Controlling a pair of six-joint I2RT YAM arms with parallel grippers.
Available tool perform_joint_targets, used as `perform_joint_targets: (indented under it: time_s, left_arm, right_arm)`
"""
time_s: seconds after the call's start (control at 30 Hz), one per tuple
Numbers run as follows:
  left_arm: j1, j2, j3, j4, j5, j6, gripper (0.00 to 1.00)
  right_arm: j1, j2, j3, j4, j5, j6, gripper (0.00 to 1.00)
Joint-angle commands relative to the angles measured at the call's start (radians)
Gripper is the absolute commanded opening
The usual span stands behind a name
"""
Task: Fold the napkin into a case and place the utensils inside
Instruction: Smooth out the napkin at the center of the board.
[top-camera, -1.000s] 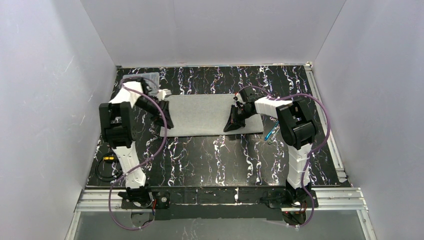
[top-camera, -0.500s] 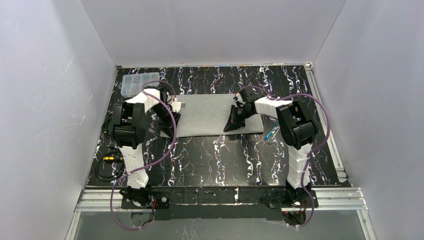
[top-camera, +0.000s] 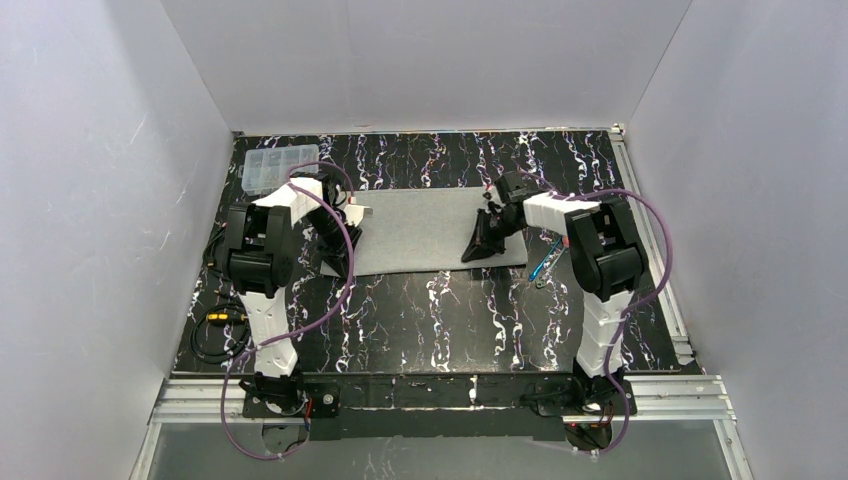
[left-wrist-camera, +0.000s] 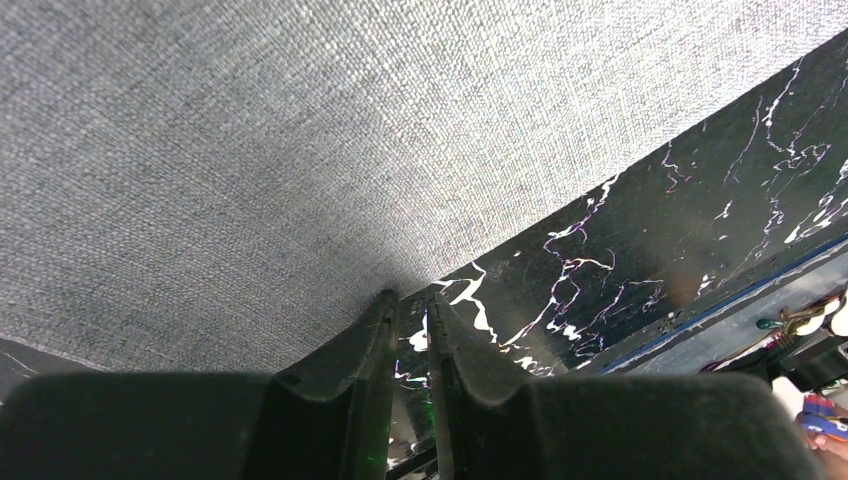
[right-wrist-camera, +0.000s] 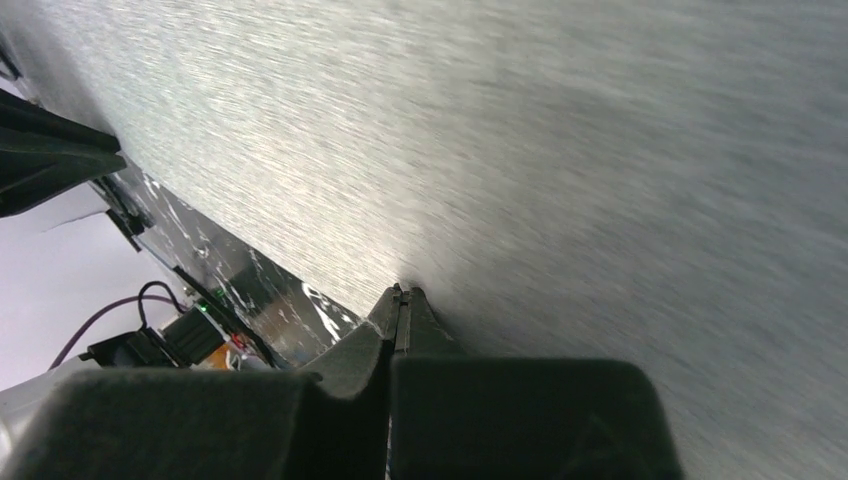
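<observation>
Left fingers (left-wrist-camera: 372, 345) nearly together, slim gap showing counter (top-camera: 430, 310); tips at near-left edge of napkin (top-camera: 420, 230), lined up, I judge, to catch that edge for next fold. My right fingers (right-wrist-camera: 383, 322) pressed together at napkin's near-right edge; cloth pinched or not, cannot tell. Napkin lies flat mid-counter as long strip. Utensils (top-camera: 545, 262) sit just right of it, out of folding's way.

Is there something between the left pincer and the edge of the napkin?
Nothing visible does. The left pincer has its tips at the edge of the napkin, and only black table shows in the narrow gap between them.
</observation>
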Motion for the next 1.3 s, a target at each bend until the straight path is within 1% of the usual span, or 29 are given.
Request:
perform_joint_targets:
  time_s: [0.0, 0.2, 0.33, 0.53, 0.73, 0.77, 0.8, 0.83, 0.93, 0.97, 1.07, 1.2, 1.27]
  left_arm:
    - [0.003, 0.056, -0.02, 0.054, -0.124, 0.052, 0.17]
    - [0.003, 0.053, -0.025, 0.048, -0.119, 0.06, 0.17]
    - [0.003, 0.053, -0.026, 0.045, -0.115, 0.062, 0.17]
    - [0.003, 0.051, -0.027, 0.045, -0.114, 0.066, 0.17]
    - [0.003, 0.041, -0.004, 0.03, -0.1, 0.061, 0.17]
    - [0.003, 0.036, 0.008, 0.018, -0.095, 0.061, 0.18]
    - [0.003, 0.028, 0.015, 0.011, -0.088, 0.061, 0.19]
    - [0.003, 0.02, 0.022, 0.002, -0.08, 0.059, 0.2]
    - [0.005, -0.004, 0.057, -0.039, -0.039, 0.048, 0.25]
    - [0.005, -0.012, 0.071, -0.051, -0.024, 0.043, 0.26]
    - [0.005, -0.057, 0.125, -0.086, 0.01, 0.02, 0.29]
    - [0.005, -0.095, 0.223, -0.171, 0.062, -0.001, 0.33]
    - [0.005, -0.12, 0.235, -0.201, 0.074, -0.004, 0.35]
  right_arm:
    - [-0.075, -0.08, -0.064, -0.088, 0.106, -0.072, 0.01]
    - [-0.202, -0.191, -0.17, -0.16, 0.197, -0.129, 0.01]
    - [-0.267, -0.226, -0.178, -0.209, 0.292, -0.136, 0.01]
    - [-0.281, -0.242, -0.121, -0.269, 0.436, -0.133, 0.01]
    - [-0.28, -0.283, -0.052, -0.297, 0.464, -0.123, 0.03]
    - [-0.277, -0.294, -0.037, -0.296, 0.461, -0.118, 0.09]
    - [-0.276, -0.302, -0.023, -0.292, 0.454, -0.113, 0.17]
    - [-0.274, -0.306, -0.003, -0.289, 0.448, -0.109, 0.23]
    - [-0.248, -0.285, 0.077, -0.279, 0.449, -0.098, 0.37]
    - [-0.235, -0.259, 0.121, -0.272, 0.455, -0.094, 0.39]
    - [-0.182, -0.168, 0.259, -0.265, 0.5, -0.089, 0.44]
    - [-0.125, -0.009, 0.479, -0.224, 0.58, -0.112, 0.55]
    - [-0.117, 0.084, 0.602, -0.212, 0.581, -0.13, 0.62]
